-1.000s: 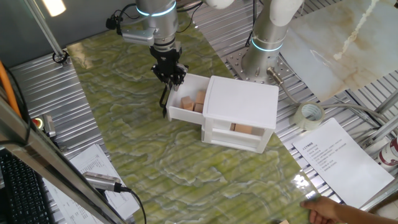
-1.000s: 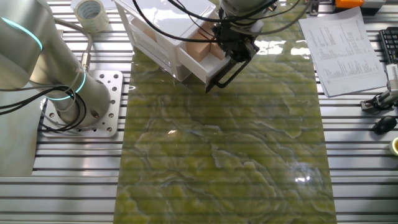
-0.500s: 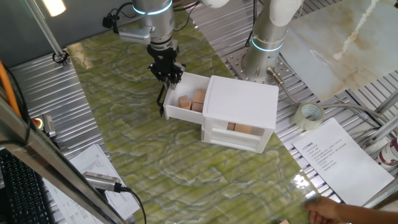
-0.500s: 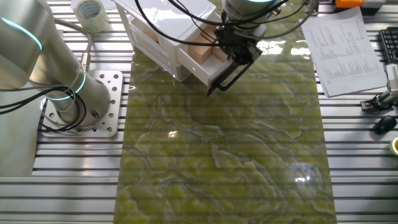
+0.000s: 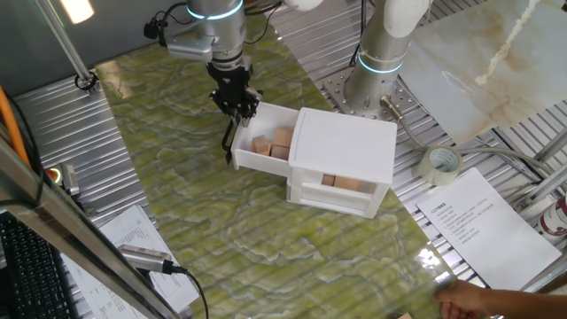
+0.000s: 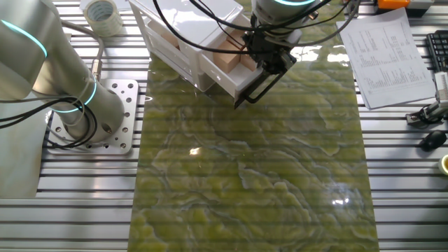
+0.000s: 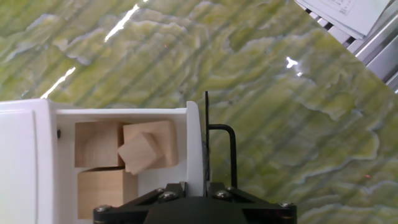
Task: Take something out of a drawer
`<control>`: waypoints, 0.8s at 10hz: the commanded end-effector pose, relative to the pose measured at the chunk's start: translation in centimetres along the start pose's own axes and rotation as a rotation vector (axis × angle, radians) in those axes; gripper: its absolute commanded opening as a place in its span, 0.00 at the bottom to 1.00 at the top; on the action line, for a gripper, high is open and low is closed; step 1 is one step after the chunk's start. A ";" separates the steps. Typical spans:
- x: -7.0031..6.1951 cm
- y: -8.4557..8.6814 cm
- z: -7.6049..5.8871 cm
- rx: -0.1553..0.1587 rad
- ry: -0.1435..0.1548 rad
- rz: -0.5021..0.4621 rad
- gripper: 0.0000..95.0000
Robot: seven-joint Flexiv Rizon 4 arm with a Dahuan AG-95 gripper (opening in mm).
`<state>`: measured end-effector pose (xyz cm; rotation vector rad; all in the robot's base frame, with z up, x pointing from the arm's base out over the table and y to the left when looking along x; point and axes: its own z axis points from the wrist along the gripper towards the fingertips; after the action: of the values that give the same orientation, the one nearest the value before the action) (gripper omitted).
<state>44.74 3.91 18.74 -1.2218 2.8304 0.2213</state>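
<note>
Shallow white plastic drawer (image 5: 266,142) stands open; small light-brown wooden cubes (image 7: 140,152) lie inside. Black two-finger gripper (image 5: 236,108) sits closed on the drawer's white front wall. Cubes look light, rigid; pinch opposite flat faces.

You find no legible text here: the printed sheet (image 5: 483,221) beside the tape roll (image 5: 440,164) carries lines of print, all too small to read.
</note>
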 end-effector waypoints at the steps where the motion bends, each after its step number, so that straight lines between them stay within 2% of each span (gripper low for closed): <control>1: 0.1 0.0 0.0 0.004 0.000 -0.002 0.00; 4: 0.1 0.0 0.0 0.029 -0.010 0.000 0.00; 5: 0.0 0.0 0.0 0.029 -0.009 0.001 0.20; 7: 0.0 0.0 0.0 0.032 -0.012 -0.003 0.20; 8: 0.0 0.0 0.0 0.032 -0.013 -0.004 0.40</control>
<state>44.83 3.95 18.88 -1.2087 2.8127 0.1853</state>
